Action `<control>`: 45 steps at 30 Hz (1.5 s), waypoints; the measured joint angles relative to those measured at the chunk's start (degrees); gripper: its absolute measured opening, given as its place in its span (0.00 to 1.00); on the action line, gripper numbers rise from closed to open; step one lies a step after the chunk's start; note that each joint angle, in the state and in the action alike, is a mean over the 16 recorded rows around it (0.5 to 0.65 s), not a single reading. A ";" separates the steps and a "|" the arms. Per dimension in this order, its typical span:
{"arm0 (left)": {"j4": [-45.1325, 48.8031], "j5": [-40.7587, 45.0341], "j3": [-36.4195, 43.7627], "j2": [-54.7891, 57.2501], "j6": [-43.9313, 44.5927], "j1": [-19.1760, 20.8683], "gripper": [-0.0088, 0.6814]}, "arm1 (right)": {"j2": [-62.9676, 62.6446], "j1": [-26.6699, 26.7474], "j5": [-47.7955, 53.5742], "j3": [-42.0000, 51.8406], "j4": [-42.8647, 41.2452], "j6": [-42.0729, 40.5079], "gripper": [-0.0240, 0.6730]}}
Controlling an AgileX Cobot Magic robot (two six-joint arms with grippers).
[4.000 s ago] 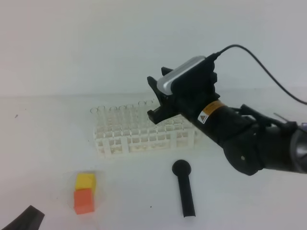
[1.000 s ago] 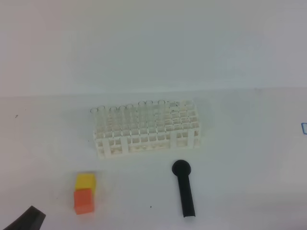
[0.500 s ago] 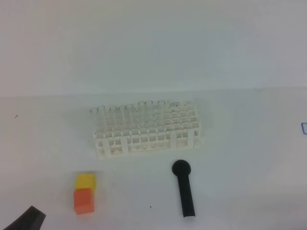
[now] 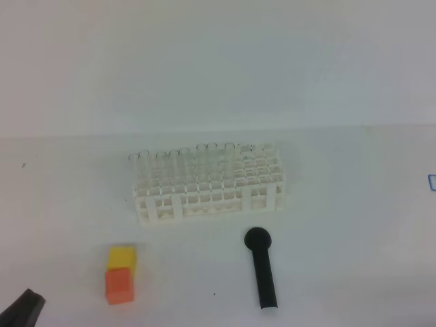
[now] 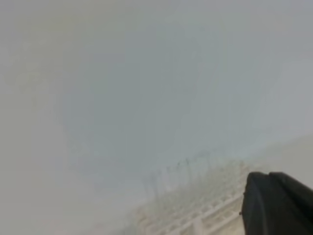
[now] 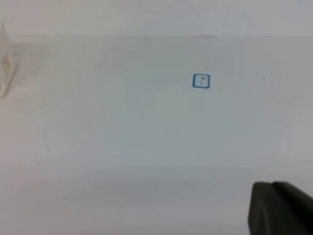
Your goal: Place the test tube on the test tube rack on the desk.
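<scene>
High view: white lattice test tube rack [image 4: 208, 187] mid-desk [image 4: 354, 204], clear glass test tubes [image 4: 247, 155] upright along the left and middle of its back row, matte black round-headed tool [image 4: 261, 269] at five, yellow block [image 4: 121, 257] touching orange block [image 4: 118, 285] at seven; left wrist: hazy rack, left gripper [image 5: 279, 203] clenched; right wrist: blue square mark [image 6: 201, 81], right gripper [image 6: 281, 208] clenched, empty.

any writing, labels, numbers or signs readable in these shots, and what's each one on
No text can be read in any view.
Small blue-outlined square mark on the desk: whatever is inside is too small and blurred to read.
The same mark is cut off by the picture's right edge in the high view: unreadable.
Test tube rack, black round-headed tool, yellow block, orange block: no lettering visible.
</scene>
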 joint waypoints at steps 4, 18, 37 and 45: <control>6.35 -3.89 -0.41 0.07 -0.90 -2.78 0.01 | 0.00 0.00 0.00 0.00 0.00 0.03 0.03; 38.79 -16.19 -1.33 0.00 -16.94 -6.52 0.01 | 0.00 0.00 0.00 0.00 0.00 0.06 0.03; 77.40 -18.29 -0.04 0.10 -95.25 -8.97 0.01 | 0.00 0.00 0.00 0.00 -0.01 0.06 0.03; 82.10 -6.84 -0.11 0.18 -103.94 -8.97 0.01 | 0.00 0.00 0.00 0.00 -0.02 0.06 0.03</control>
